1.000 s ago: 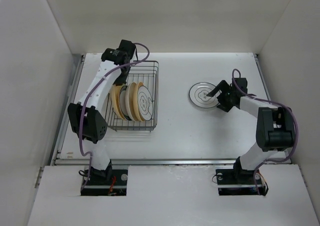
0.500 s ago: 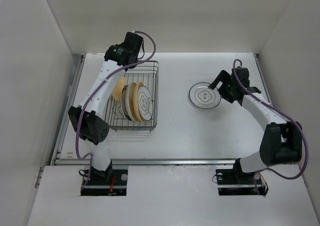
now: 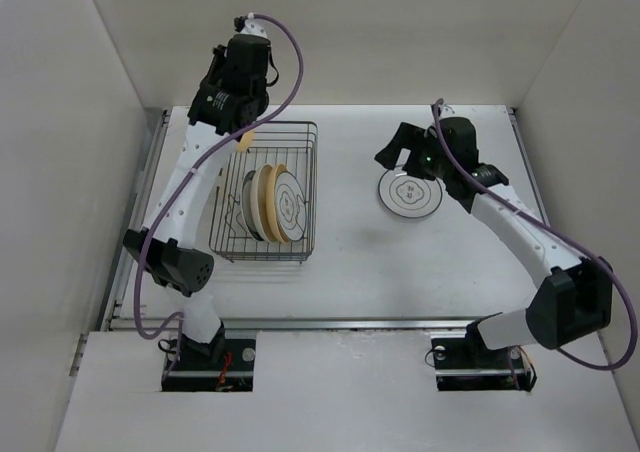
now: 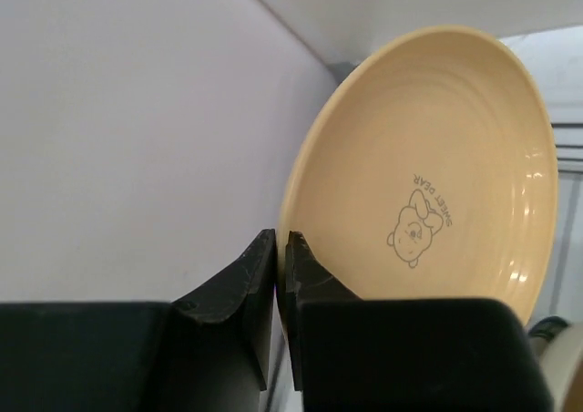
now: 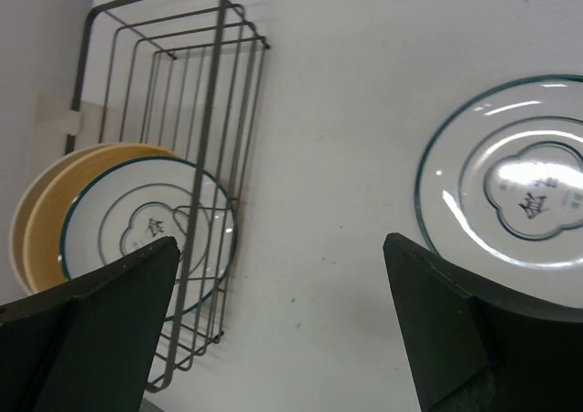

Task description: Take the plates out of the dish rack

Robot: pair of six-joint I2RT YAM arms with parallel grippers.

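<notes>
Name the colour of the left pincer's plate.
Yellow-tan plate, bear print; left wrist view.

Top cam: fixed high behind the arm bases, looking down and forward, far enough back to take in the whole table (image 3: pixel 350 242) and both arms. Left wrist cam: looks out along the left gripper (image 4: pixel 281 241), very close on the yellow plate (image 4: pixel 428 157) it pinches, wall behind. Right wrist cam: angled down at the table between the spread fingers of the right gripper (image 5: pixel 281 243). It shares the dish rack (image 5: pixel 182 93) and the flat white plate (image 5: pixel 524 184) with the top view.
</notes>
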